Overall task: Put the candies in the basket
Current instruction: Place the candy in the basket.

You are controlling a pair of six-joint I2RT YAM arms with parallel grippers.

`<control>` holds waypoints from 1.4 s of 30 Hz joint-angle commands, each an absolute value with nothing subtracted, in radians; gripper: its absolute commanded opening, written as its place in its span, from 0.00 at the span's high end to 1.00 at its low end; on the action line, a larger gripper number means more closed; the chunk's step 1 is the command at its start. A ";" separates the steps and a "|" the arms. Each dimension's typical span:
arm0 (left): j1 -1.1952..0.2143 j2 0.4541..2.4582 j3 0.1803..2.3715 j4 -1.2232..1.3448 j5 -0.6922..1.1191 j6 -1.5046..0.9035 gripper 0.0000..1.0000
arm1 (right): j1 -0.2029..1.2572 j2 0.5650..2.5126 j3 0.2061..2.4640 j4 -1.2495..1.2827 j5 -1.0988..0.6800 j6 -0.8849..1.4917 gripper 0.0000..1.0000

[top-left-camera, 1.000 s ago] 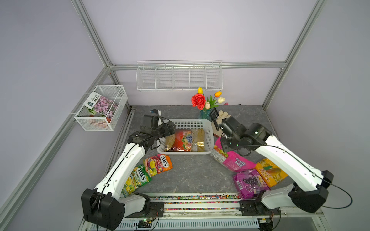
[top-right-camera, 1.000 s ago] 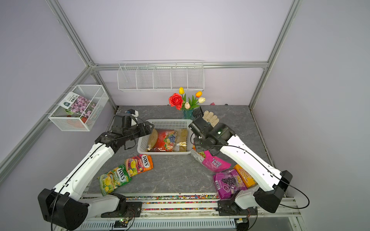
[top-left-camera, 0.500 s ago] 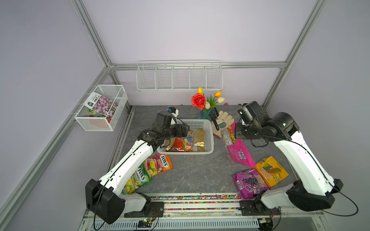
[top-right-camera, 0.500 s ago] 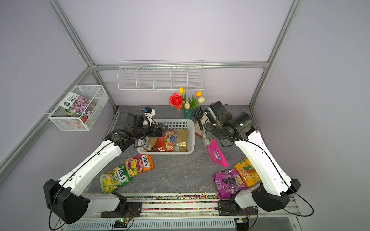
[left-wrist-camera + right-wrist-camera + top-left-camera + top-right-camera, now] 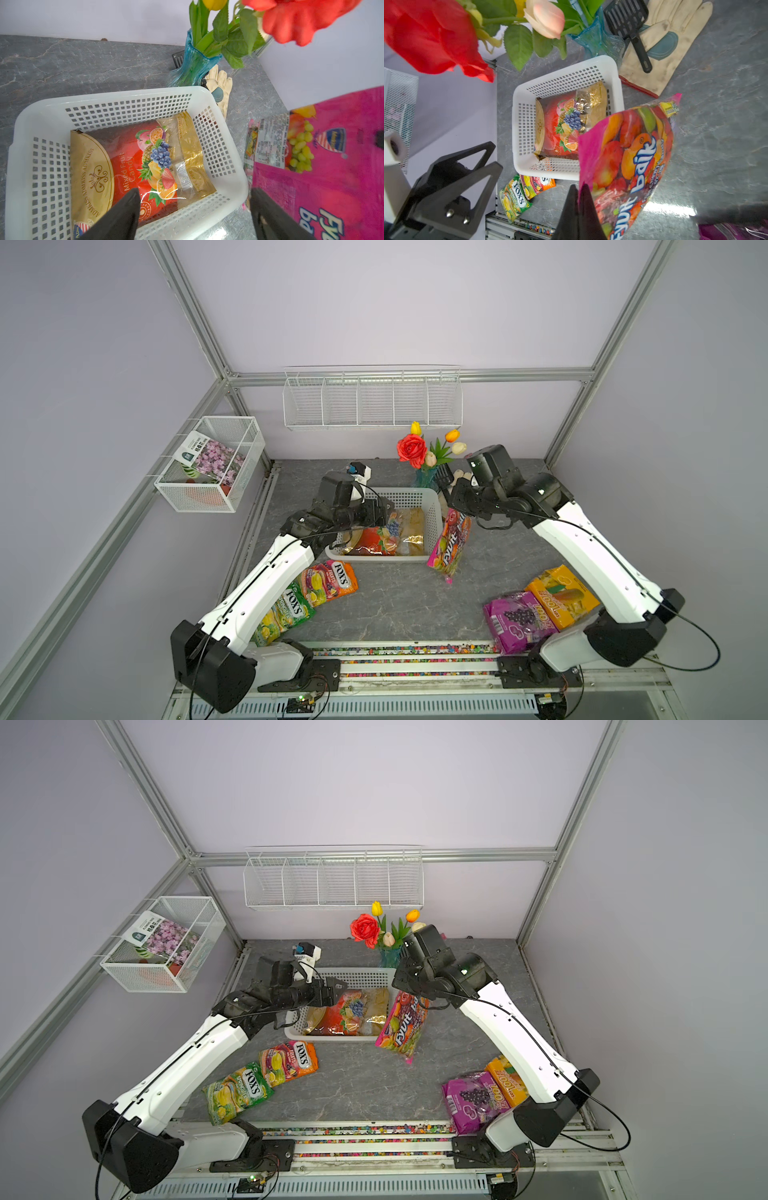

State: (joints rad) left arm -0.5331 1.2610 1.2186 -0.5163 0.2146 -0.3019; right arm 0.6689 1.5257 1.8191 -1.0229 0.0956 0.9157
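Observation:
The white basket (image 5: 434, 512) holds a red-gold fruit candy bag (image 5: 376, 541). My right gripper (image 5: 579, 187) is shut on the top edge of the pink-edged candy bag (image 5: 451, 543), which hangs just outside the basket's right wall, its bottom near the table. My left gripper (image 5: 194, 192) is open and empty above the basket's middle. The orange FOX'S bag (image 5: 332, 583) and green FOX'S bag (image 5: 284, 610) lie front left. The purple grape bag (image 5: 517, 620) and yellow-orange mango bag (image 5: 559, 599) lie front right by the right arm's base.
A blue vase of flowers (image 5: 426, 479) stands just behind the basket's right corner, with a glove (image 5: 675, 31) and black scoop (image 5: 627, 18) beside it. A wire-mesh box (image 5: 212, 466) hangs on the left wall, a long wire rack (image 5: 372, 400) on the back wall.
My right gripper lifted the pink-edged bag off the table and carried it left to the basket's right wall. My left arm swung right, over the basket's middle, staying open.

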 commanded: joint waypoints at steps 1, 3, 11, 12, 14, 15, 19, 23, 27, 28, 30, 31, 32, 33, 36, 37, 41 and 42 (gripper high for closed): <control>-0.537 1.221 1.212 -0.484 0.342 -0.275 0.16 | 0.691 1.545 1.902 -0.851 0.114 0.945 1.00; -0.539 1.214 1.223 -0.468 0.454 -0.286 0.12 | 0.699 1.558 1.914 -0.845 0.130 0.958 1.00; -0.718 1.179 1.212 -0.372 0.485 -0.266 0.00 | 0.704 1.588 1.947 -0.844 0.168 0.992 1.00; -0.724 1.187 1.209 -0.362 0.481 -0.278 0.00 | 0.704 1.586 1.946 -0.844 0.170 0.997 1.00; -0.728 1.215 1.206 -0.339 0.520 -0.312 0.00 | 0.705 1.586 1.942 -0.842 0.175 1.007 1.00; -0.733 1.228 1.207 -0.325 0.530 -0.330 0.00 | 0.706 1.586 1.941 -0.841 0.176 1.012 1.00; -0.760 1.278 1.219 -0.292 0.489 -0.376 0.00 | 0.711 1.589 1.941 -0.830 0.175 1.022 1.00; -0.762 1.337 1.245 -0.308 0.391 -0.412 0.06 | 0.717 1.591 1.946 -0.820 0.173 1.025 1.00; -0.762 1.366 1.247 -0.260 0.377 -0.433 0.16 | 0.720 1.591 1.948 -0.812 0.174 1.030 1.00; -0.762 1.371 1.249 -0.248 0.380 -0.439 0.19 | 0.721 1.591 1.948 -0.810 0.173 1.031 1.00; -0.761 1.389 1.255 -0.221 0.395 -0.456 0.25 | 0.722 1.592 1.948 -0.805 0.175 1.032 1.00; -0.763 1.398 1.259 -0.213 0.400 -0.466 0.27 | 0.723 1.592 1.948 -0.804 0.175 1.032 1.00; -0.763 1.407 1.262 -0.203 0.406 -0.478 0.30 | 0.724 1.594 1.947 -0.804 0.174 1.034 1.00; -0.764 1.417 1.265 -0.197 0.411 -0.490 0.34 | 0.723 1.594 1.946 -0.804 0.172 1.034 1.00; -0.768 1.440 1.276 -0.187 0.419 -0.505 0.48 | 0.725 1.592 1.942 -0.804 0.171 1.035 1.00; -0.771 1.448 1.282 -0.189 0.418 -0.504 0.53 | 0.724 1.592 1.940 -0.804 0.172 1.035 1.00; -0.782 1.476 1.311 -0.193 0.443 -0.486 0.74 | 0.725 1.583 1.923 -0.802 0.172 1.036 1.00; -0.784 1.485 1.316 -0.189 0.446 -0.488 0.88 | 0.724 1.579 1.916 -0.800 0.172 1.034 1.00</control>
State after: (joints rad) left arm -0.7795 1.4620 1.2823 -0.2058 0.4294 -0.4984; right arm 0.7132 1.6062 1.8942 -0.9432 0.1646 1.0256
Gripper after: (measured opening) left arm 0.220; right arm 0.058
